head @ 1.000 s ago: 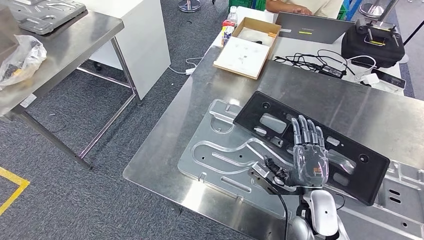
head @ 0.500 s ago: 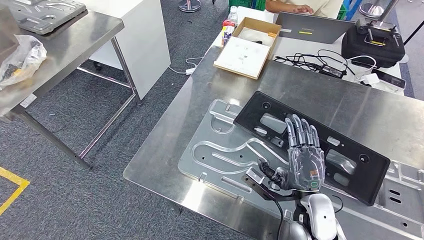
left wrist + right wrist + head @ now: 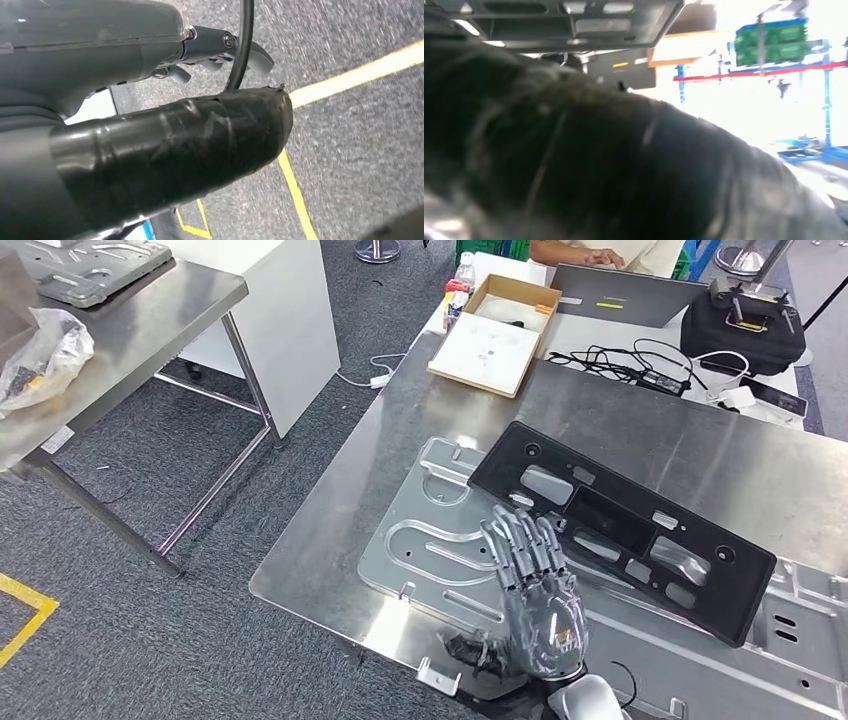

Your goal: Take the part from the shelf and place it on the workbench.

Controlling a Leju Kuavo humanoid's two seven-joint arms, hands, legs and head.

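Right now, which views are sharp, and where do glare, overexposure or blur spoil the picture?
Head view: sharp, with soft reflections on the steel workbench; the black part and right hand read clearly. Right wrist view: background blown out white, the dark foreground blurred. Left wrist view: the taped black cover is fairly sharp, the floor behind soft.

From the head view I saw my right hand [image 3: 535, 600] raised at the bottom of the frame, back toward the camera, fingers [image 3: 520, 540] straight, slightly apart and pointing up and away, holding nothing. Its white wrist [image 3: 585, 700] sat just below it. My left hand [image 3: 200, 50] hung low, its fingers half hidden; I couldn't judge its grip.
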